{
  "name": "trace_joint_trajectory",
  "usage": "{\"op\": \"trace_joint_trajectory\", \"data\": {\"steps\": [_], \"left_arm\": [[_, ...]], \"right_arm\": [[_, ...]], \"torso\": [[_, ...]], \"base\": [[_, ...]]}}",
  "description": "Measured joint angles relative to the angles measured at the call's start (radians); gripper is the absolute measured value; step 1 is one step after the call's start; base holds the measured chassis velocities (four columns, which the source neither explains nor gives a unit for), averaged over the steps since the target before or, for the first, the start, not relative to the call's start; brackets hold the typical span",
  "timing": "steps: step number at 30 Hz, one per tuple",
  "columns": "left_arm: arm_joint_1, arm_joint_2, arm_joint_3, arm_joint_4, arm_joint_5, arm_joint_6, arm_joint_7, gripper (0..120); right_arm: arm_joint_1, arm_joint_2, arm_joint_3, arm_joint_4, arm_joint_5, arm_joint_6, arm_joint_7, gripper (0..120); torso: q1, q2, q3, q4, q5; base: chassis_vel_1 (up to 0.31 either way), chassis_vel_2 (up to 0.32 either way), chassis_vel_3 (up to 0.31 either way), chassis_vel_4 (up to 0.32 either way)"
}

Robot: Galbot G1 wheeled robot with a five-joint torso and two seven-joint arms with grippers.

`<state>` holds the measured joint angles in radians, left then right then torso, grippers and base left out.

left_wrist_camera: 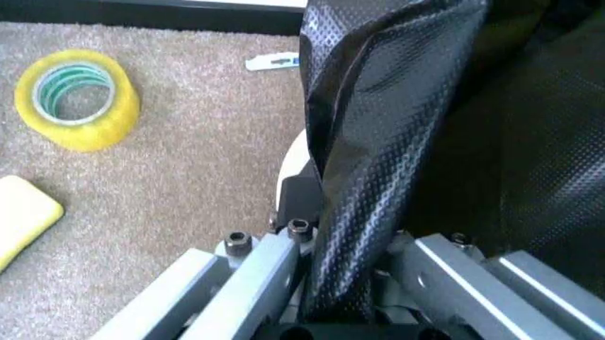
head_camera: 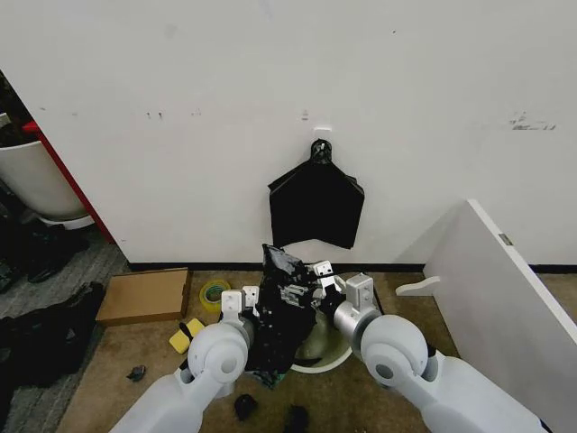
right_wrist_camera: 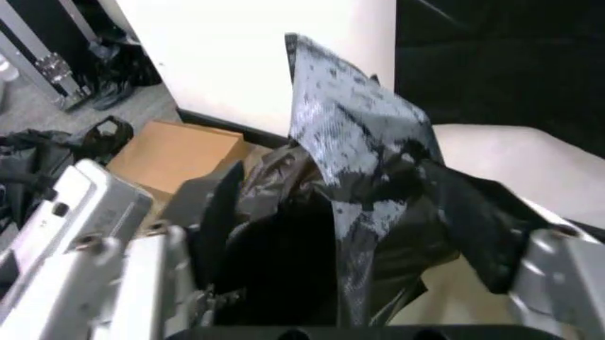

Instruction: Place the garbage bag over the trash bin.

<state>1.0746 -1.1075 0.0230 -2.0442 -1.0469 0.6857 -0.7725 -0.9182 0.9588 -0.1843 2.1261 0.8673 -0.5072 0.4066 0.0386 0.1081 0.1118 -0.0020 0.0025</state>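
Observation:
The garbage bag [head_camera: 278, 311] is a crinkled black bundle held up between both grippers, just over the near-left rim of the trash bin [head_camera: 323, 359], a round white bucket on the carpet. My left gripper [left_wrist_camera: 345, 283] is shut on a glossy fold of the garbage bag [left_wrist_camera: 378, 142], and a sliver of the trash bin [left_wrist_camera: 295, 159] shows beside it. My right gripper [right_wrist_camera: 350, 248] has its fingers spread wide, and loose folds of the garbage bag [right_wrist_camera: 359, 142] lie between them and over one finger. The bag hides most of the bin's mouth.
A flat black bundle [head_camera: 316, 205] hangs on the wall behind the bin. A cardboard box [head_camera: 144, 296], a yellow tape roll [head_camera: 214, 293] and a yellow sponge [head_camera: 185, 336] lie to the left. A white board [head_camera: 505, 289] leans at the right. A larger white tub [head_camera: 36, 180] stands far left.

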Motion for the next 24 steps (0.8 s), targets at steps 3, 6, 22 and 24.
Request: {"op": "trace_joint_trajectory", "data": {"steps": [3, 6, 22, 24], "left_arm": [[0.0, 0.002, 0.0, -0.002, 0.0, 0.0, 0.001, 1], [0.0, 0.002, -0.001, -0.005, 0.0, 0.0, 0.002, 1], [0.015, 0.006, -0.005, -0.017, 0.004, -0.002, 0.019, 1], [0.02, 0.01, -0.008, -0.018, 0.01, -0.002, 0.026, 1]], "right_arm": [[0.005, 0.001, -0.006, -0.006, -0.001, 0.0, 0.002, 58], [0.012, 0.002, -0.012, -0.015, -0.002, -0.002, 0.006, 47], [0.006, 0.002, -0.016, -0.042, -0.105, 0.035, 0.014, 0], [0.004, 0.002, -0.003, -0.044, -0.105, 0.042, 0.028, 0]], "torso": [[0.0, 0.0, 0.0, 0.0, 0.0], [0.0, 0.0, 0.0, 0.0001, 0.0], [0.0, 0.0, 0.0, 0.0, 0.0001], [0.0, 0.0, 0.0, 0.0001, 0.0]], "base": [[0.0, 0.0, 0.0, 0.0], [0.0, 0.0, 0.0, 0.0], [0.0, 0.0, 0.0, 0.0], [0.0, 0.0, 0.0, 0.0]]}}
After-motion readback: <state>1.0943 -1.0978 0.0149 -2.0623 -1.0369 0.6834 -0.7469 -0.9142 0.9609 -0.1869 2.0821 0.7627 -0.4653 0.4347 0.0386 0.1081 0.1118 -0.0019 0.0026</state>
